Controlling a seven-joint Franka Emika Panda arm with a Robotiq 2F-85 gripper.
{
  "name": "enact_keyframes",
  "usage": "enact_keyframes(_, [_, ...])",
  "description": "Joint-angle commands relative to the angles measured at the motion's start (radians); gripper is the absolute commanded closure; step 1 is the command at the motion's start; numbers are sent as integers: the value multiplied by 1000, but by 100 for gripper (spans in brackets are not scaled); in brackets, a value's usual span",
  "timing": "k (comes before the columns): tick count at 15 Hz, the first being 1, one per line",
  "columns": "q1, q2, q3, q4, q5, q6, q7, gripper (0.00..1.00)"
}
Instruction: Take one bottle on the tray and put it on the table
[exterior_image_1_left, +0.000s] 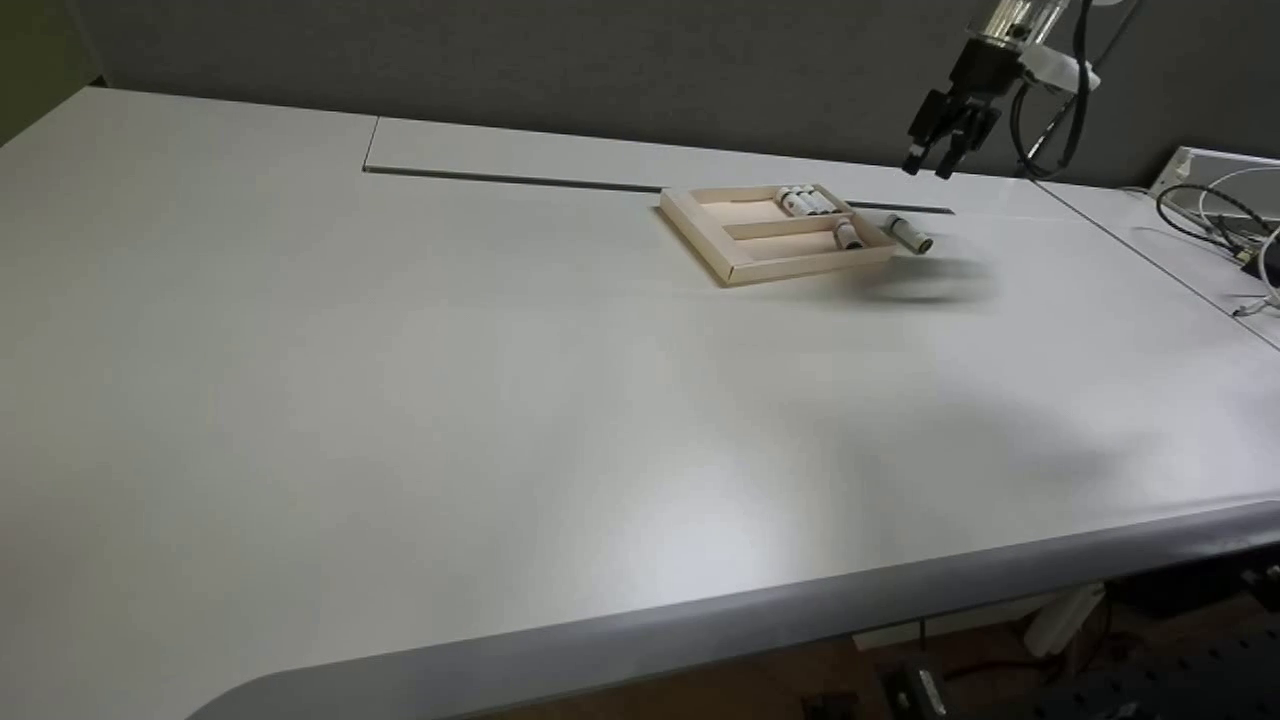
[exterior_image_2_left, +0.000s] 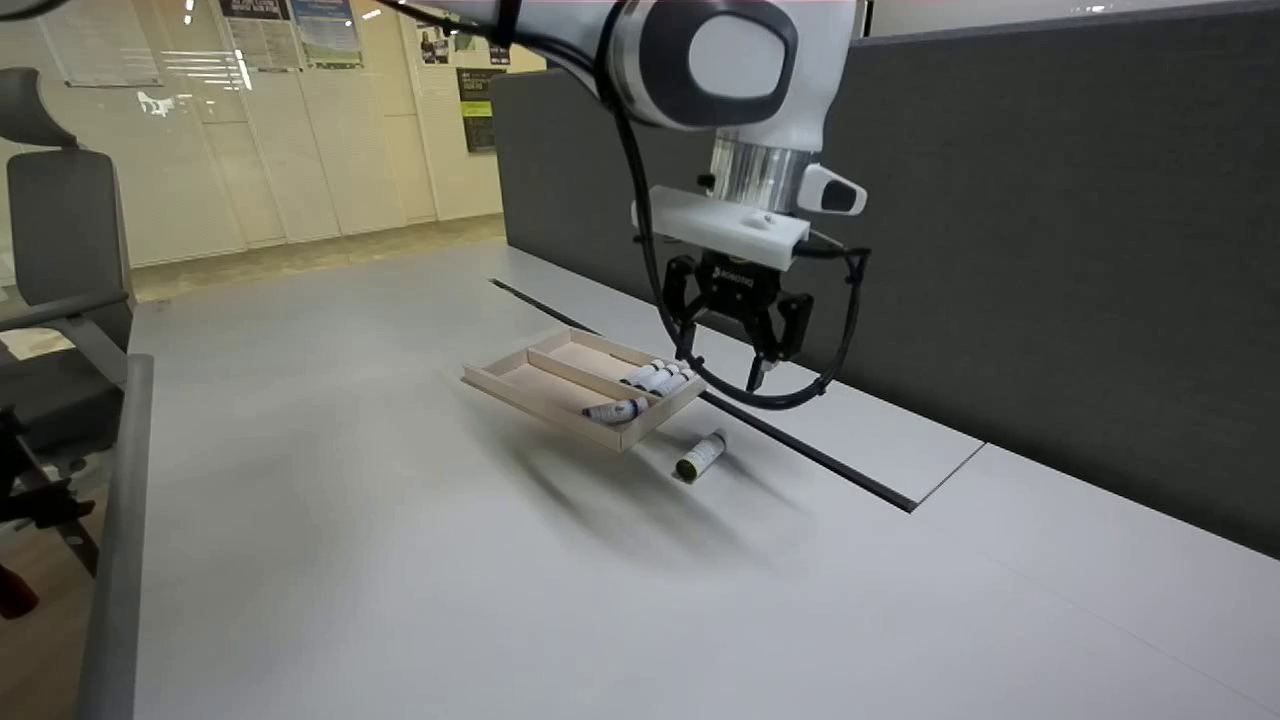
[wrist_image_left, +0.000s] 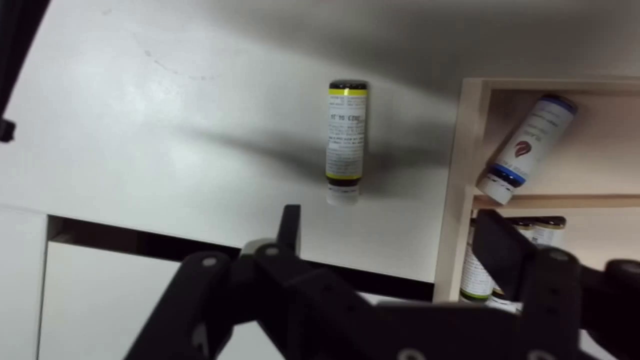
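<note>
The beige tray (exterior_image_1_left: 810, 266) lies on the off-white table (exterior_image_1_left: 480, 380) and has two compartments; its rim also shows in the wrist view (wrist_image_left: 454, 215). One small bottle with yellow bands (wrist_image_left: 346, 135) lies on its side on the table beside the tray; it shows in both exterior views (exterior_image_1_left: 907, 234) (exterior_image_2_left: 701, 456). A blue-banded bottle (wrist_image_left: 532, 142) lies tilted in one compartment. Three bottles (exterior_image_2_left: 658, 378) lie side by side in the other, partly hidden by a finger in the wrist view. My gripper (wrist_image_left: 388, 215) is open and empty, raised above the table near the tray (exterior_image_2_left: 720, 367).
A grey partition (exterior_image_2_left: 960, 240) stands along the table's back, behind the narrow grey strip (exterior_image_2_left: 820, 455). Cables and a white box (exterior_image_1_left: 1220, 185) sit at the table's far right in an exterior view. A chair (exterior_image_2_left: 70, 230) stands beyond the front edge.
</note>
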Motion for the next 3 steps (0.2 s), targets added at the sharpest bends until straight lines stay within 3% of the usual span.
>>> enact_keyframes(1, [0,-11,0,3,0,-16,0,5])
enact_keyframes(3, [-1,-19,0,3,1,-26,0,2])
